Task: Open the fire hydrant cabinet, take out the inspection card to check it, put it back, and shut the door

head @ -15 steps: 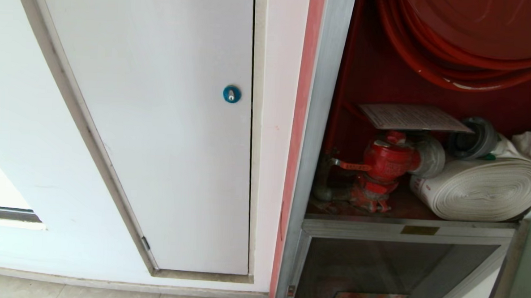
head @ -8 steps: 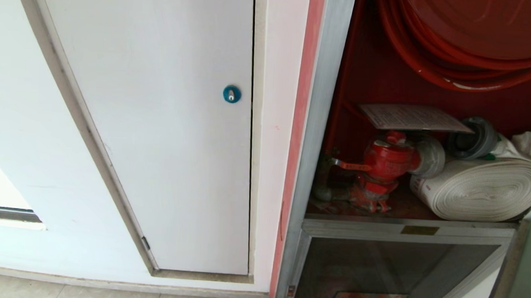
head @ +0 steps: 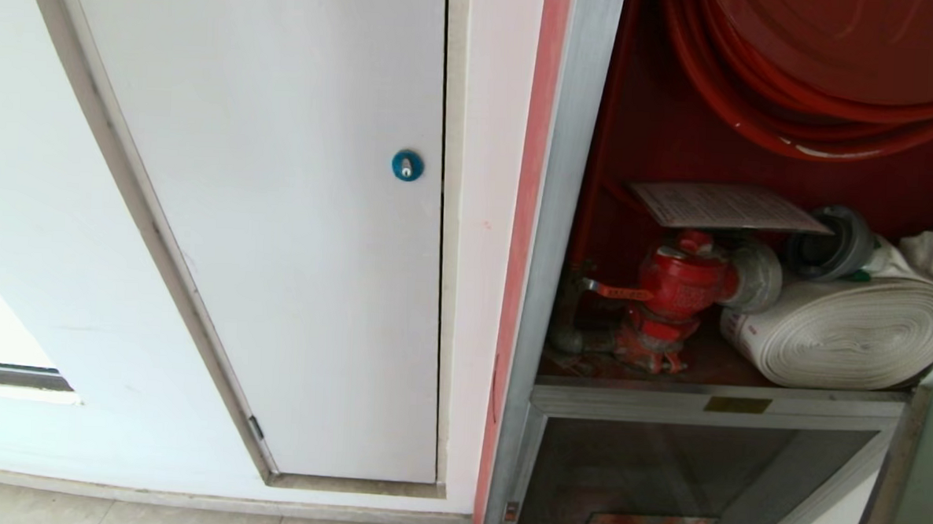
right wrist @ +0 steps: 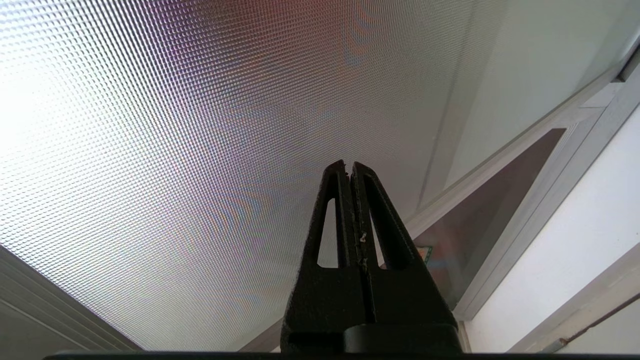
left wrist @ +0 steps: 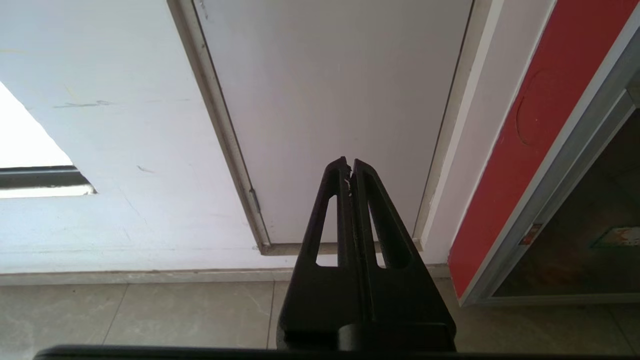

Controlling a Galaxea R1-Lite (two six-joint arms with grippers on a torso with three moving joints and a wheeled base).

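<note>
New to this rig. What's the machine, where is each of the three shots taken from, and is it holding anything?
It is a wheeled robot with two arms. One shot comes from its head, looking down at the open fire hydrant cabinet: inside, the inspection card lies atop the red valve, beside a white rolled hose and under the red hose reel. Left of it is a white door with a blue lock. The other two shots sit behind each arm's fingers. The left gripper faces that white door; the right gripper faces dimpled glass. Both are shut and empty.

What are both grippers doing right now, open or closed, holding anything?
Left gripper: jaws closed, holding nothing.
Right gripper: jaws closed, holding nothing.
</note>
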